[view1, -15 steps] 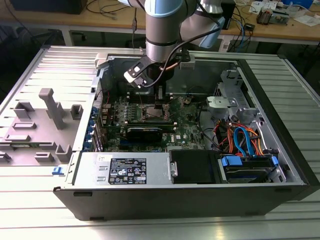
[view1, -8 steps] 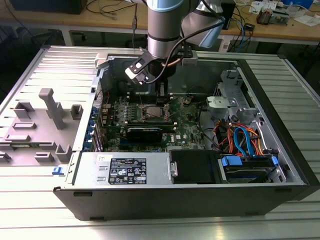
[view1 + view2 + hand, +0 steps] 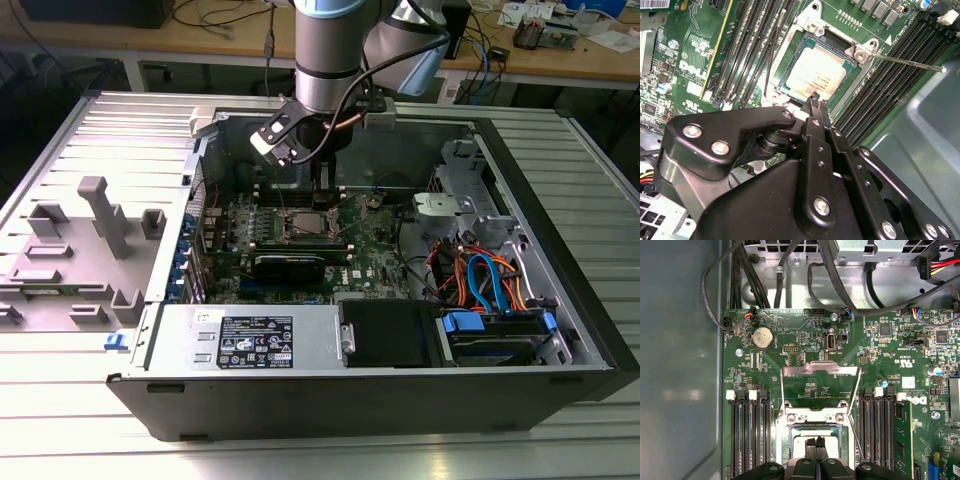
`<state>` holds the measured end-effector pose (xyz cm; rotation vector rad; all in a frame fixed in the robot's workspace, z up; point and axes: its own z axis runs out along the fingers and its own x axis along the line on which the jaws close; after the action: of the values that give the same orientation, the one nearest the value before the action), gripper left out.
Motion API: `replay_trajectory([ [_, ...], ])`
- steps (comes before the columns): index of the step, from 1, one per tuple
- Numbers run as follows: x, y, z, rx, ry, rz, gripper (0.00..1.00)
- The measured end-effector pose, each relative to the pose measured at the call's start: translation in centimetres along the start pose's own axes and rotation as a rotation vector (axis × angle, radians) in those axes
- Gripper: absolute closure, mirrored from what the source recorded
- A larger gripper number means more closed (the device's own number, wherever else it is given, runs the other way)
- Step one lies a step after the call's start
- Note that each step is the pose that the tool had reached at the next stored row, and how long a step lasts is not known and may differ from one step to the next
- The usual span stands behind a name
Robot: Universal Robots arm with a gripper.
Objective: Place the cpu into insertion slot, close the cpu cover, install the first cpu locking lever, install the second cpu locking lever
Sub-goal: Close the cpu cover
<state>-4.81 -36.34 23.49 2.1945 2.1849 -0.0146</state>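
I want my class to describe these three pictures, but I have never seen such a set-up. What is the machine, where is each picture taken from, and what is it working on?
The exterior view shows one robot arm reaching down into an open computer case lying on a ribbed metal table. The two wrist views come from cameras riding on the arm, looking past its gripper at the green motherboard. The cpu, a silver square, sits in its socket. The cpu cover, a thin metal frame, stands open. The gripper is closed right over the cpu, with nothing visible in it; whether it touches the cpu I cannot tell.
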Motion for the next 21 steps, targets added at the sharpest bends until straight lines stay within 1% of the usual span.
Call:
replay_trajectory([
  [6, 0.00, 0.01, -0.01, 0.0001, 0.0000, 0.000, 0.89],
  [11, 0.00, 0.40, 0.00, 0.0000, -0.0002, 0.000, 0.89],
  [17, 0.00, 0.45, -0.03, -0.0001, 0.0000, 0.000, 0.89],
  [21, 0.00, 0.80, -0.07, 0.0001, -0.0002, 0.000, 0.89],
])
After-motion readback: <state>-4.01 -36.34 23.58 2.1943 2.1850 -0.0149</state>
